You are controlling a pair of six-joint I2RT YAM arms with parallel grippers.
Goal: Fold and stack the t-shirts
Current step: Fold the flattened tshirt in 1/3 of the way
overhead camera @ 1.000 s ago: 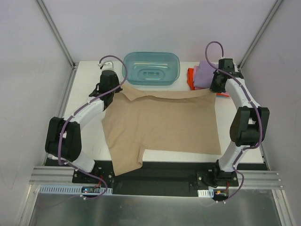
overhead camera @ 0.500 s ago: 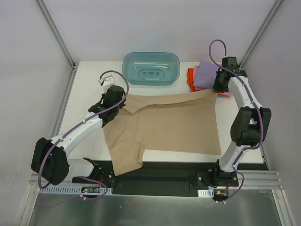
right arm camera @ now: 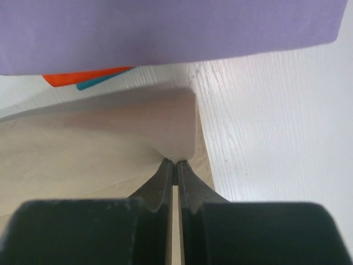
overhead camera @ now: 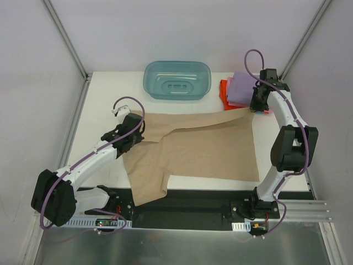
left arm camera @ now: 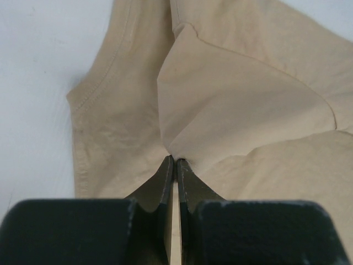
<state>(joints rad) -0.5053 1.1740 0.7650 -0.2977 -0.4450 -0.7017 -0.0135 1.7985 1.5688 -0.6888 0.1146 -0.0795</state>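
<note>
A tan-beige t-shirt [overhead camera: 204,146] lies spread over the white table. My left gripper [overhead camera: 138,128] is shut on its far left part, and the cloth [left arm camera: 231,105] is lifted and folded over in front of the fingers. My right gripper [overhead camera: 255,106] is shut on the shirt's far right corner [right arm camera: 176,127], held just off the table. A stack of folded shirts sits at the back right, lilac on top [overhead camera: 241,88], with orange-red [overhead camera: 224,91] and teal [right arm camera: 96,84] edges showing under it. A pink shirt is seen there too.
A translucent teal plastic tub [overhead camera: 177,80] stands at the back centre, just beyond the shirt's far edge. The shirt's near sleeve [overhead camera: 149,190] hangs over the table's front edge. White enclosure walls close in on the left and right.
My left gripper has pulled the shirt's far left part towards the near left, away from the tub, folding the cloth over. My right gripper has stayed almost still at the far right corner.
</note>
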